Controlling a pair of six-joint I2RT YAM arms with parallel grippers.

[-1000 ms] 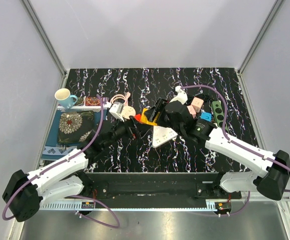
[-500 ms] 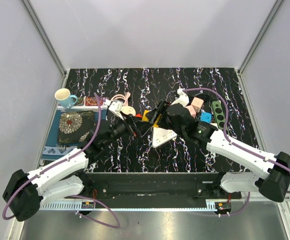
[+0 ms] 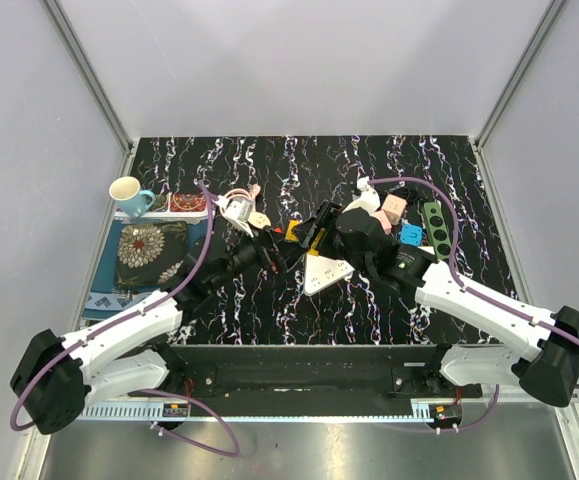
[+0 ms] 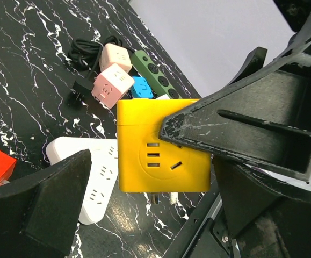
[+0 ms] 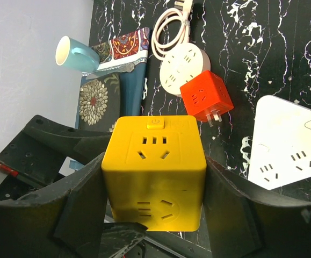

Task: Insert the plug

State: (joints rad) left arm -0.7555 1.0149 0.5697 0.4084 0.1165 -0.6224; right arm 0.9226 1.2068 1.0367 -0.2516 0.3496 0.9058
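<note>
The right arm reaches toward 10 o'clock. The right gripper (image 3: 311, 230) is clamped on the yellow cube socket (image 5: 155, 166) above the table's (image 3: 269, 160) middle. The left arm stretches toward 1 o'clock, and the left gripper (image 3: 270, 247) faces the cube with its jaws spread wide.

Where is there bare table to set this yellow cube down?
Bare table lies along the far edge, behind the round socket and pink cubes, and at the near edge's centre. The middle row, cup to green strip, is crowded.

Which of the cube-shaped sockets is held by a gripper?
The yellow cube: the right gripper clamps it. The red cube and the pink cubes lie free on the table.
</note>
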